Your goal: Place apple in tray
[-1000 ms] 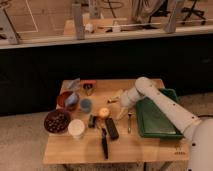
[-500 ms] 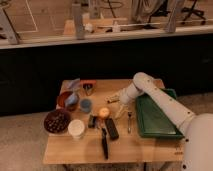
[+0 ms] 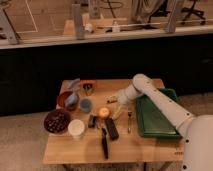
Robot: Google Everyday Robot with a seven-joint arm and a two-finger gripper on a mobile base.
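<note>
The apple (image 3: 103,112), small and yellow-orange, lies on the wooden table (image 3: 145,147) near its middle. The dark-green tray (image 3: 156,120) sits at the table's right side, with its rim beside my arm. My white arm reaches from the lower right, bends above the tray and comes down to the left. My gripper (image 3: 118,108) hangs just right of the apple and slightly above it. Nothing shows in its grasp.
A brown bowl (image 3: 57,121) with dark contents, a white cup (image 3: 76,128), a blue cup (image 3: 86,105) and a reddish bowl (image 3: 65,100) stand to the left. Black utensils (image 3: 111,129) and a fork (image 3: 129,120) lie in front of the apple. A dark wall rises behind the table.
My arm has barely moved. The gripper has stayed just right of the apple. The apple has not moved.
</note>
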